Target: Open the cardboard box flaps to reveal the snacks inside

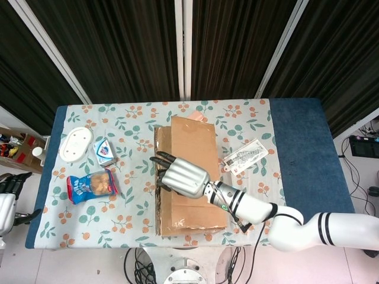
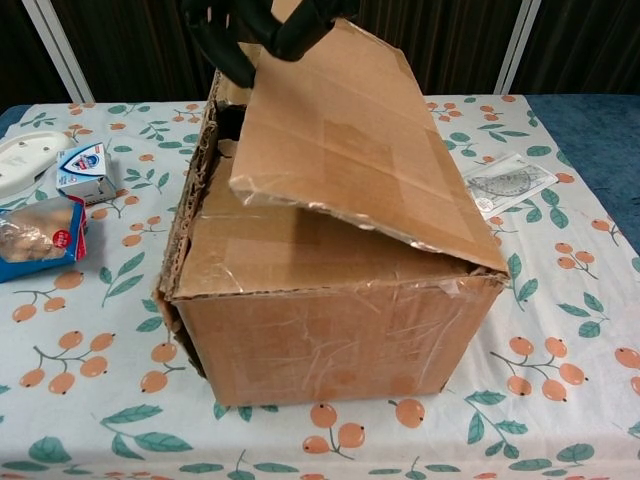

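The cardboard box (image 1: 190, 177) stands at mid-tabletop (image 1: 296, 148). The right hand (image 1: 180, 175) has its fingers (image 2: 225, 45) hooked under the free left edge of the top flap (image 2: 350, 140), which is tilted partway up; a second flap beneath remains flat, contents not visible. The left hand (image 1: 7, 192) sits off the tabletop edge; it is spread open. Recommendation: swing the flap rightward about its hinge in an arc, avoiding a straight pull that would drag the box.
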`<action>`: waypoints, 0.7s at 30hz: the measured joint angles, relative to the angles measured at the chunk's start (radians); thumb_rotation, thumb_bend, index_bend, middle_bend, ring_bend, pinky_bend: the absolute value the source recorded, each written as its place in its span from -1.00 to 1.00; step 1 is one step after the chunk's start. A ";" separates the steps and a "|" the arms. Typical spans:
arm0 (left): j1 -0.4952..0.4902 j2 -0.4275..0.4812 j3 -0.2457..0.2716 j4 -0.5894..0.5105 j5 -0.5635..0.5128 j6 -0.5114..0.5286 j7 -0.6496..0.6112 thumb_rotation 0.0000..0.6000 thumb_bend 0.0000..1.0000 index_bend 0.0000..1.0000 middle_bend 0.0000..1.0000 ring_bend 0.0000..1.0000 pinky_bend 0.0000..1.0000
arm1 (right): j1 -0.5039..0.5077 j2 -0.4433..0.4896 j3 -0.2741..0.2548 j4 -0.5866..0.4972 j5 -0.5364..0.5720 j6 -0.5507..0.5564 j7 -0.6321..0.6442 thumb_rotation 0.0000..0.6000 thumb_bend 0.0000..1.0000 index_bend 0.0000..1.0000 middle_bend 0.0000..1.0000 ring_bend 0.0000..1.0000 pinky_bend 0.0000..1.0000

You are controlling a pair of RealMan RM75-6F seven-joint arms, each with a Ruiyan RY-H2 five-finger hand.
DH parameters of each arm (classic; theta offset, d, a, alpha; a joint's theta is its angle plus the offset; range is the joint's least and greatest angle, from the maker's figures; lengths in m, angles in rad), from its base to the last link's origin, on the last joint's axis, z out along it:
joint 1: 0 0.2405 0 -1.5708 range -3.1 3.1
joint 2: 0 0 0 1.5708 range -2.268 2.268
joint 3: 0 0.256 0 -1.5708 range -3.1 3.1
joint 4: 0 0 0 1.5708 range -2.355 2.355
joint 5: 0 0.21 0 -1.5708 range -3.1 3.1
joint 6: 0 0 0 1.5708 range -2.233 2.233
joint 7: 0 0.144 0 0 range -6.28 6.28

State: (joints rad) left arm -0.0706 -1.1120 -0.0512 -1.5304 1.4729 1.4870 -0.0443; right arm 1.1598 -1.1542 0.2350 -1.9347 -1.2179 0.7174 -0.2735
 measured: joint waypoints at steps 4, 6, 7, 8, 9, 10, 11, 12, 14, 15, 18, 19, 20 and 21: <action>-0.008 -0.002 0.000 -0.010 0.007 -0.006 0.011 1.00 -0.79 -0.69 -0.65 -0.68 -0.53 | -0.037 0.081 0.005 -0.059 -0.035 0.031 0.019 1.00 1.00 0.19 0.03 -0.93 -1.00; -0.010 -0.001 0.000 -0.015 0.008 -0.009 0.017 1.00 -0.79 -0.69 -0.65 -0.68 -0.53 | -0.057 0.116 0.005 -0.082 -0.056 0.045 0.030 1.00 1.00 0.17 0.05 -0.91 -1.00; -0.011 -0.001 0.000 -0.017 0.009 -0.010 0.020 1.00 -0.79 -0.69 -0.65 -0.68 -0.53 | -0.071 0.139 0.004 -0.096 -0.073 0.054 0.039 1.00 1.00 0.14 0.06 -0.90 -1.00; -0.013 0.000 0.000 -0.020 0.009 -0.011 0.023 1.00 -0.79 -0.69 -0.65 -0.68 -0.53 | -0.083 0.157 0.003 -0.106 -0.087 0.062 0.046 1.00 1.00 0.11 0.08 -0.89 -1.00; -0.014 0.001 0.000 -0.022 0.010 -0.012 0.025 1.00 -0.79 -0.69 -0.65 -0.68 -0.53 | -0.095 0.173 0.001 -0.115 -0.101 0.071 0.054 1.00 1.00 0.08 0.09 -0.87 -1.00; -0.014 0.002 0.001 -0.026 0.010 -0.012 0.029 1.00 -0.79 -0.69 -0.65 -0.68 -0.53 | -0.111 0.195 -0.001 -0.126 -0.121 0.082 0.067 1.00 1.00 0.04 0.11 -0.85 -1.00; -0.015 0.003 0.001 -0.029 0.011 -0.013 0.032 1.00 -0.79 -0.69 -0.65 -0.68 -0.53 | -0.123 0.212 -0.002 -0.134 -0.138 0.091 0.078 1.00 1.00 0.02 0.13 -0.84 -1.00; -0.016 0.004 0.001 -0.032 0.011 -0.014 0.035 1.00 -0.79 -0.69 -0.65 -0.68 -0.53 | -0.136 0.228 -0.004 -0.141 -0.154 0.100 0.089 1.00 1.00 -0.01 0.17 -0.81 -1.00; -0.017 0.006 0.001 -0.038 0.012 -0.014 0.041 1.00 -0.79 -0.69 -0.65 -0.68 -0.53 | -0.167 0.265 -0.010 -0.154 -0.194 0.124 0.119 1.00 1.00 -0.03 0.27 -0.75 -1.00; -0.017 0.007 0.002 -0.040 0.012 -0.014 0.043 1.00 -0.79 -0.69 -0.65 -0.68 -0.53 | -0.182 0.281 -0.014 -0.158 -0.211 0.135 0.133 1.00 1.00 -0.03 0.30 -0.73 -1.00; -0.017 0.009 0.004 -0.046 0.013 -0.015 0.050 1.00 -0.79 -0.69 -0.65 -0.68 -0.53 | -0.235 0.334 -0.030 -0.168 -0.270 0.174 0.183 1.00 1.00 -0.04 0.38 -0.67 -1.00; -0.018 0.009 0.004 -0.047 0.013 -0.016 0.051 1.00 -0.79 -0.69 -0.65 -0.68 -0.53 | -0.257 0.355 -0.039 -0.168 -0.293 0.190 0.203 1.00 1.00 -0.04 0.39 -0.67 -1.00; -0.018 0.010 0.005 -0.049 0.014 -0.016 0.053 1.00 -0.80 -0.69 -0.65 -0.68 -0.53 | -0.275 0.369 -0.047 -0.167 -0.309 0.202 0.217 1.00 1.00 -0.06 0.39 -0.67 -1.00; -0.018 0.011 0.005 -0.050 0.015 -0.016 0.053 1.00 -0.79 -0.69 -0.65 -0.68 -0.53 | -0.292 0.383 -0.056 -0.165 -0.324 0.214 0.231 1.00 1.00 -0.06 0.39 -0.67 -1.00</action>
State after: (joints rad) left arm -0.0891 -1.1015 -0.0463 -1.5809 1.4875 1.4713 0.0088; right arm 0.8678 -0.7716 0.1791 -2.0998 -1.5416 0.9315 -0.0425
